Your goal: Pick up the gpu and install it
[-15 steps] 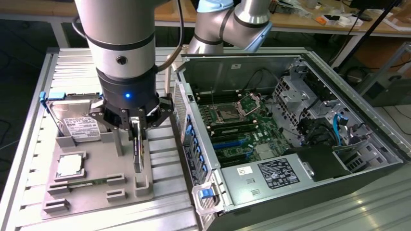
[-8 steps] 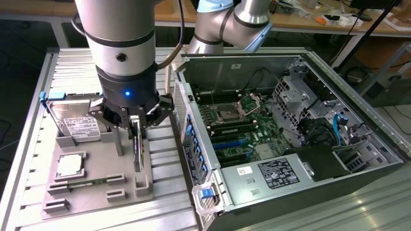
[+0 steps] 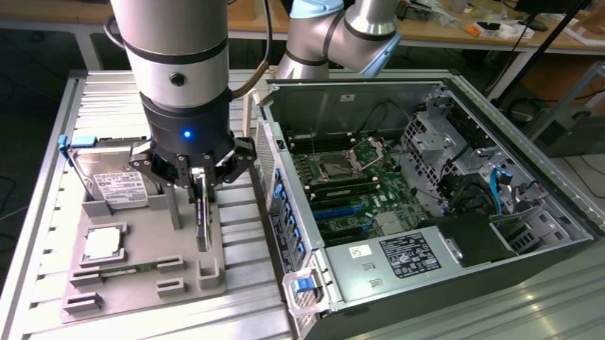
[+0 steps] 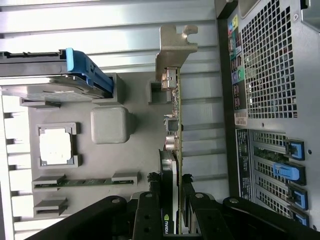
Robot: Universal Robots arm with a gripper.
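Note:
The gpu (image 3: 203, 223) hangs on edge from my gripper above the grey fixture tray (image 3: 241, 230), to the exterior view's left of the open computer case (image 3: 529, 149). My gripper (image 3: 201, 185) points straight down, fingers shut on the card's upper edge. In the wrist view the gpu (image 4: 176, 125) runs edge-on away from my gripper (image 4: 172, 202), with its silver end bracket (image 4: 175, 47) at the far end and the black fan part between the fingers (image 4: 150, 207). The card has lifted out of its slot.
On the tray lie a silver hard drive (image 3: 118, 185), a processor (image 3: 102, 243) and a narrow memory stick (image 3: 127, 269). The case's motherboard (image 3: 350, 188) faces up; its rear wall with blue slot latches (image 4: 287, 172) stands close beside the gpu.

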